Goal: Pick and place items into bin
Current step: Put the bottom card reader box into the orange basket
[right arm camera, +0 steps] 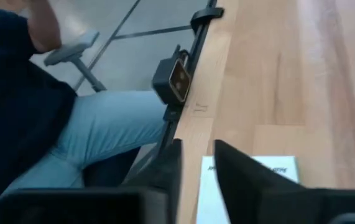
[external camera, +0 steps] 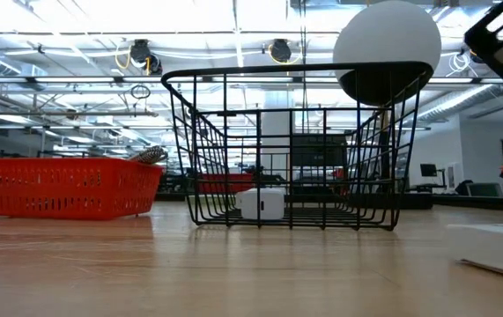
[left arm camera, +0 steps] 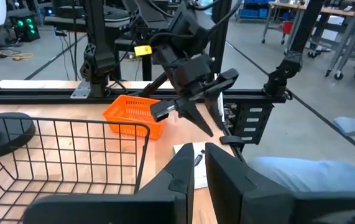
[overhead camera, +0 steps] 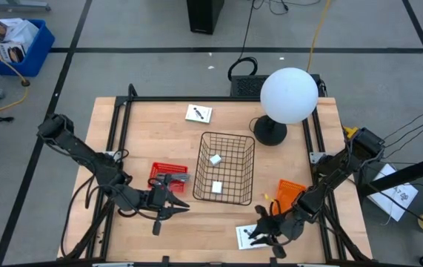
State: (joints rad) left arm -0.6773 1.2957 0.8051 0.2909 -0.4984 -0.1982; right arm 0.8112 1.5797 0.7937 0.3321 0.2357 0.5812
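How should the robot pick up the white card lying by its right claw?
Probably by one edge. The white card lies flat on the table, so its top offers nothing to pinch. The right gripper is open right above it; it could come down from above, tilted, and work one finger under the edge nearest the table's front. The left gripper waits by the red basket.

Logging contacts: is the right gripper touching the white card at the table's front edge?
No. In the high view the right gripper overlaps the white card; the right wrist view shows its fingers above it, no clear contact.
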